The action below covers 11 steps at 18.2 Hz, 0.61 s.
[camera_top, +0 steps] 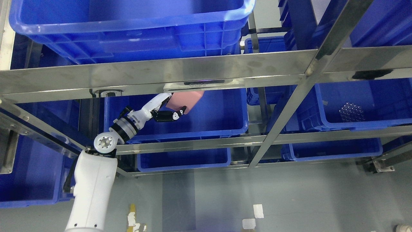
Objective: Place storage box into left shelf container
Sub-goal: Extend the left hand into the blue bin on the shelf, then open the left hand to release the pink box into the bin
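Head view: left hand around pink box

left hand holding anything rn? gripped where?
Yes: the left hand holds the pink storage box by its lower near edge, over the blue container. The box's top is hidden behind the shelf rail.

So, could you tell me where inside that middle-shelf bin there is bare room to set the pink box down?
The blue bin looks bare right of the left hand, across to its right wall, and below the pink box toward the front rim. It is tight overhead, where the steel shelf rail hides the box's top, and at the left, where the forearm crosses the rim.
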Available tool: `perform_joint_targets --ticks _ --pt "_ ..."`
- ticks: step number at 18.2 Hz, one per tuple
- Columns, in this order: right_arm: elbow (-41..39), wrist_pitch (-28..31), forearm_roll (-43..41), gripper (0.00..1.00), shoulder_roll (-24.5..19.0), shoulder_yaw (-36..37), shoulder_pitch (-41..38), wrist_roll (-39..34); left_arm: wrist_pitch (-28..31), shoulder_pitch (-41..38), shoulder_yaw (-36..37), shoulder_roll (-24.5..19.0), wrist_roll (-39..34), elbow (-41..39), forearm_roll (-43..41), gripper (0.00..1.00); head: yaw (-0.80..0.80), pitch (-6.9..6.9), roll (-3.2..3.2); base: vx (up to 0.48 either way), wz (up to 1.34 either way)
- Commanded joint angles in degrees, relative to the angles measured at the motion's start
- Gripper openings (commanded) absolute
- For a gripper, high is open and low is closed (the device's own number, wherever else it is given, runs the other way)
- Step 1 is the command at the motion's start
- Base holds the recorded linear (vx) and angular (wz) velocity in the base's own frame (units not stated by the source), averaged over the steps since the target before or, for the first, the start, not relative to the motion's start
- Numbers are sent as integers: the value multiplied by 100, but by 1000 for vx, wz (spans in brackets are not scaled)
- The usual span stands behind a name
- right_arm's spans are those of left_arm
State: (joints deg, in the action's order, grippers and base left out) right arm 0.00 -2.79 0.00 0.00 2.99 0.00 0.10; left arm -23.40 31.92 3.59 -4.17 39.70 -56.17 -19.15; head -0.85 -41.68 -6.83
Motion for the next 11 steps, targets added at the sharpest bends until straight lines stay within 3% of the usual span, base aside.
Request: perform_joint_targets --ticks 1,5,9,11 --pt "-100 -2 -123 100 100 0 26 8 -16 632 -86 317 -225 1442 -1240 25 0 0 0 0 0" --pt "-100 -2 -123 100 100 0 17 8 28 632 -121 317 -270 1451 -1249 52 0 0 0 0 0" --pt "-100 -11 -123 100 100 0 26 8 -24 640 -130 317 -830 1319 -1162 97 0 0 0 0 0" --pt "-100 -2 -123 100 100 0 18 -1 -147 623 -148 317 -1235 1074 -1092 99 0 0 0 0 0"
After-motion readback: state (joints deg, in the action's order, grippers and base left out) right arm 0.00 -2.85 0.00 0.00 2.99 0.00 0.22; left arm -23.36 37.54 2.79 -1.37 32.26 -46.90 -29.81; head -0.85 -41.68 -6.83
